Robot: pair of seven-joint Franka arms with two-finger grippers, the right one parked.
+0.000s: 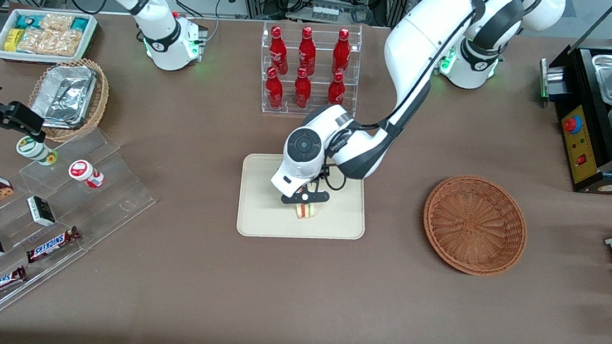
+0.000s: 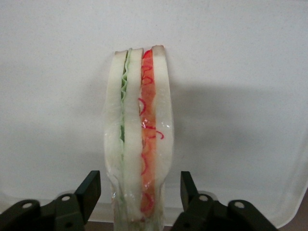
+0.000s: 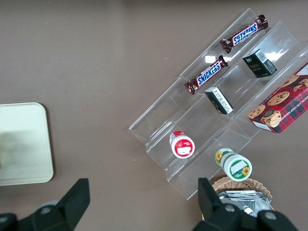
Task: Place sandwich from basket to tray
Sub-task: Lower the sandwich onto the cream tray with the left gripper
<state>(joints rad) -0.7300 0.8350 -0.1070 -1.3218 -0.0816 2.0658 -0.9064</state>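
Step in hand: release. The sandwich (image 1: 306,211) stands on its edge on the tray (image 1: 257,212), just nearer the front camera than the tray's middle. The basket (image 1: 475,225) sits well apart at 3 o'clock from the tray, toward the working arm's end of the table, and holds nothing visible.

The gripper (image 1: 305,198) hangs directly over the sandwich. In the left wrist view the fingertips (image 2: 89,190) stand either side of the wedge (image 2: 139,139) with a visible gap on each flank, so the jaws are spread wider than the sandwich and grip nothing.

Judgement: the transfer is nearly complete; the sandwich rests on the tray surface under its own weight.

Next move: lift the gripper straight up, keeping the fingers apart so neither pad drags the clear wrap. The wedge is tall and narrow on its edge; a sideways brush could tip it over
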